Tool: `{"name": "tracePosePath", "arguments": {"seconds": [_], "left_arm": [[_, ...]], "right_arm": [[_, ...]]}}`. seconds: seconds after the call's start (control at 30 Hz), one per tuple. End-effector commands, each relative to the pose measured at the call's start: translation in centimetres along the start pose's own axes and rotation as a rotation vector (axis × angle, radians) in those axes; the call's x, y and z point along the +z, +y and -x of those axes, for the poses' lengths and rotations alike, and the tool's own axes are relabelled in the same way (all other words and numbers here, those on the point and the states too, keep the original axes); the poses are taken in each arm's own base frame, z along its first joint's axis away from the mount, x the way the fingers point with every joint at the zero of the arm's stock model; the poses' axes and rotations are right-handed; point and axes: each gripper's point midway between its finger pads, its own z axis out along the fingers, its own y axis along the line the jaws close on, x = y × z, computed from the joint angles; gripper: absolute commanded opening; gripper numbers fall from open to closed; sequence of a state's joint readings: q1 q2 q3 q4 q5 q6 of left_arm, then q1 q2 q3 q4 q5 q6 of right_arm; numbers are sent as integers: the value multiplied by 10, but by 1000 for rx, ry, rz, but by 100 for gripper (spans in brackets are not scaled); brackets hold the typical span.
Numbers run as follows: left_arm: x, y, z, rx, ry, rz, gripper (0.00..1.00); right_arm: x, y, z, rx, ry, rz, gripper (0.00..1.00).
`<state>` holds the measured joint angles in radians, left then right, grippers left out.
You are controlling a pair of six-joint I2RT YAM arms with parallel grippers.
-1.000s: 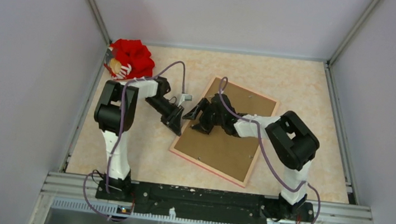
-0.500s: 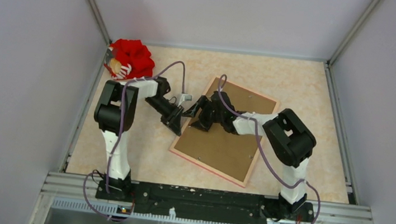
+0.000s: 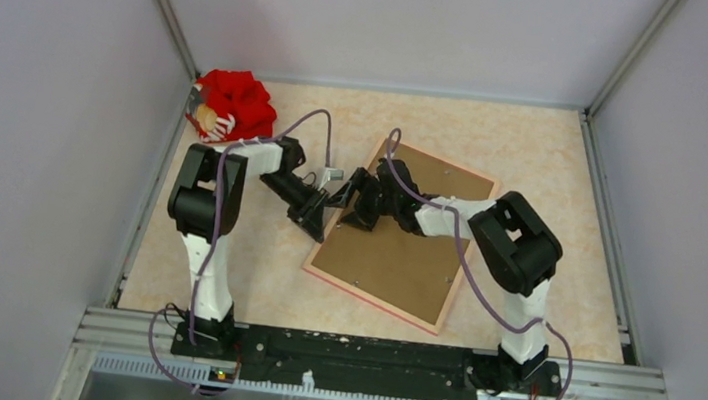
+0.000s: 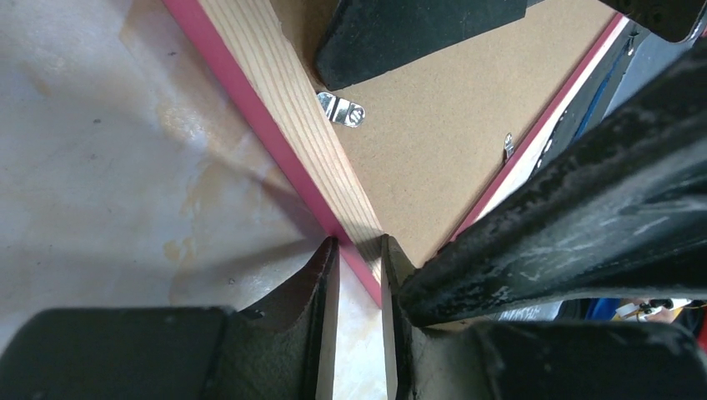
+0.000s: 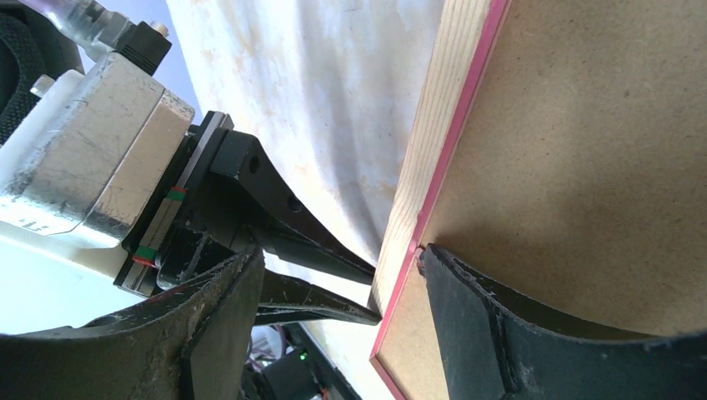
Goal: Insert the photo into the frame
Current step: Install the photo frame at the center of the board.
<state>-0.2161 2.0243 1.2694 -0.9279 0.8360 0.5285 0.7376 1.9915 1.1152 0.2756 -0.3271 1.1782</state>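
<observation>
Top external view shows the big pale marbled tabletop point(image 3: 555, 163). The thin pink picture frame point(image 4: 288, 96) lies on it near the middle, face down, with its pale wood back up. A flat brown backing board point(image 3: 394, 255) sits inside the frame. The photo of sea and sky cannot be seen. It may be under the board, but I cannot tell.

The left pincer point(image 4: 358, 254) is closed on the frame's thin rail near a corner, with one finger on each side. The right pincer point(image 5: 338, 254) is partly open over the same rail and holds nothing. One of its fingers point(image 5: 534, 342) rests on the board. The other hangs out past the frame's edge.

I think the job now is to keep the frame in place while the board gets pushed down snug. To do it well, the left pincer should hold firm but not squeeze hard, because the rail is thin. The right finger should press flat and soft so the board does not tip up. Going slow would help.

The two pincers are very near each other, so they could bump. A red soft bundle point(image 3: 232, 101) sits in the far left corner, well apart and not in the way. A small shiny metal clip point(image 4: 340, 109) sits on the board just beside the rail, near the right finger. It could snag that finger.
</observation>
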Motion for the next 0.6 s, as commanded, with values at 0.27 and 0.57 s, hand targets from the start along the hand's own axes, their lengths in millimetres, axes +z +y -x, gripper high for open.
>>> {"name": "tracePosePath", "arguments": {"seconds": [0.27, 0.57], "left_arm": [[4, 38, -12, 84, 72, 162, 25], [6, 42, -16, 75, 88, 168, 24]], "right_arm": [[3, -1, -7, -22, 38, 10, 71], [5, 1, -24, -37, 104, 28, 70]]}}
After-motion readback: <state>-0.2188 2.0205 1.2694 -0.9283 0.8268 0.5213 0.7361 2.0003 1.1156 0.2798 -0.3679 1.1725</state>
